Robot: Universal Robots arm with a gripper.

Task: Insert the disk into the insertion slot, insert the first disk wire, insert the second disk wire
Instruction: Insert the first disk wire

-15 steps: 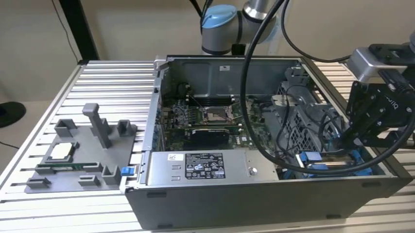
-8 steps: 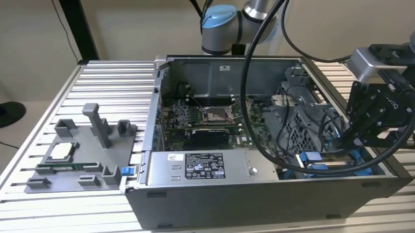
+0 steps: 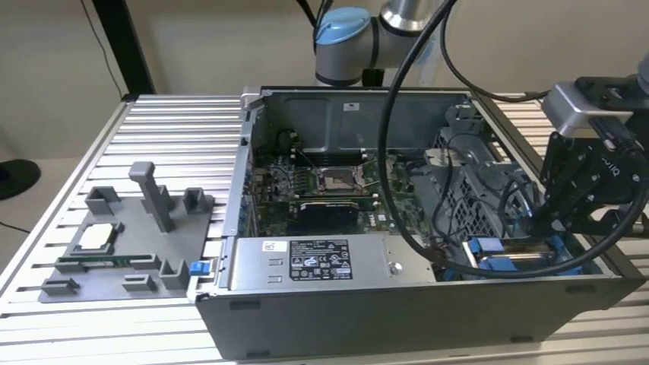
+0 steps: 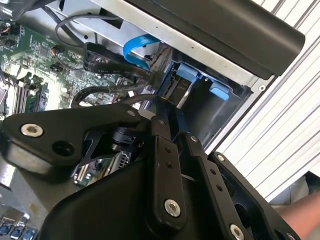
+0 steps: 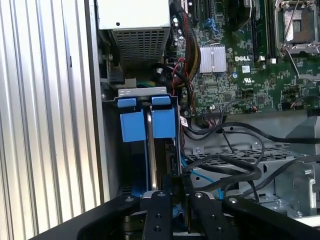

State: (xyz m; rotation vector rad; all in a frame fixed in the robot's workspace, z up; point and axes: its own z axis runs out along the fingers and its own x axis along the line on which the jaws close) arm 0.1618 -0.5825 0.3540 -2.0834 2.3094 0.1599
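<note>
Your fingers (image 4: pixel 164 131) are drawn together and reach down into a corner of the open computer case (image 3: pixel 406 312), at one end of the insertion slot (image 3: pixel 504 264). Whether something thin is pinched between them cannot be told. Closed like that they make a narrow profile, which I judge is what lets them fit between the slot's wall and the black cables (image 5: pixel 235 167) looped just beside them.

The disk (image 5: pixel 163 124) is in the slot, straight ahead of the fingertips. It stands on its thin edge, as the bay takes it, with the blue tabs of its frame at the end farthest from the fingers. Its long axis runs away from the fingers toward the power-supply box (image 5: pixel 132 30), parallel to the case wall that borders the table (image 5: pixel 45 125).

The disk looks fully home, so you can judge the insertion done. The fingers stand at its near end, where the cables gather, a position that suits the wire work.
</note>
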